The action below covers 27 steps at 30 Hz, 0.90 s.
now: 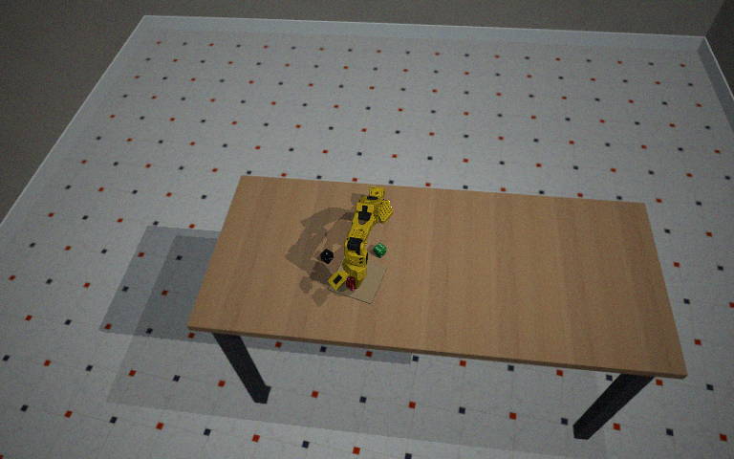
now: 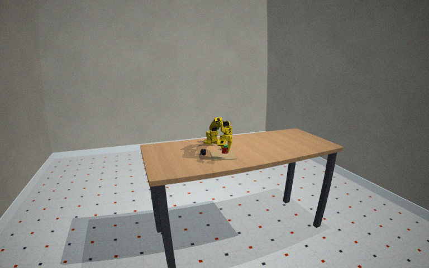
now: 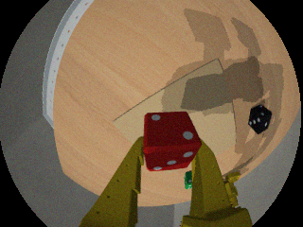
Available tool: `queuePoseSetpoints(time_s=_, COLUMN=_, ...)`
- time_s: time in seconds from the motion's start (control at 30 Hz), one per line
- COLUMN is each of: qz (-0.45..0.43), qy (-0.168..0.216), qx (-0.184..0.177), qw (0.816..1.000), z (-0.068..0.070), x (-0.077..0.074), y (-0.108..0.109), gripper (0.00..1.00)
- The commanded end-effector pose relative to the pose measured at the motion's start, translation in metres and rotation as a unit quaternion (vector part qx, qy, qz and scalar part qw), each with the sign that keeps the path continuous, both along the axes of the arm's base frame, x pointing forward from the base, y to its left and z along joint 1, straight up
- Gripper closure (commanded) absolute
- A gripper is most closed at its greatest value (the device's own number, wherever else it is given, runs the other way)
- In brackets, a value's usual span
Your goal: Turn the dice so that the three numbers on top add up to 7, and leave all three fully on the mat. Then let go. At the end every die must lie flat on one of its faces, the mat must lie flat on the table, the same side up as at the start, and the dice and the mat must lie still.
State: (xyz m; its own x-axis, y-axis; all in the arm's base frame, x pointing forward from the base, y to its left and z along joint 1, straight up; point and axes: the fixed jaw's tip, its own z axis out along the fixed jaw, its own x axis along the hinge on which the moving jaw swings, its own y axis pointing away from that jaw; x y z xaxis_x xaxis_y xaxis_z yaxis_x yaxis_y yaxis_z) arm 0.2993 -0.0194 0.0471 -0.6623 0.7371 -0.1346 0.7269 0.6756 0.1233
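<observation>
My gripper (image 3: 169,154) is shut on a red die (image 3: 169,140) with white pips and holds it just above the tan mat (image 1: 363,282). The red die also shows in the top view (image 1: 351,281) and in the exterior view (image 2: 224,149). A green die (image 1: 379,249) sits at the far edge of the mat, right of my arm; a sliver of it shows between my fingers in the wrist view (image 3: 188,181). A black die (image 1: 326,255) lies on the bare table left of the mat, also in the wrist view (image 3: 259,117) and the exterior view (image 2: 203,152).
My yellow arm (image 1: 361,232) bends over the mat from its base at the table's far edge. The wooden table (image 1: 433,271) stretches far to the right. The table's near edge lies a short way past the mat.
</observation>
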Motion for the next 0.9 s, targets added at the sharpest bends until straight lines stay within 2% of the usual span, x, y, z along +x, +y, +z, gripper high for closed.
queuePoseSetpoints(time_s=0.0, qz=-0.002, qy=-0.031, qx=-0.003, qw=0.999, z=0.012, x=0.007, y=-0.004, gripper=1.00)
queuePoseSetpoints(time_s=0.87, qz=-0.003, qy=-0.019, qx=-0.002, qw=1.000, z=0.001, x=0.007, y=-0.004, gripper=1.00)
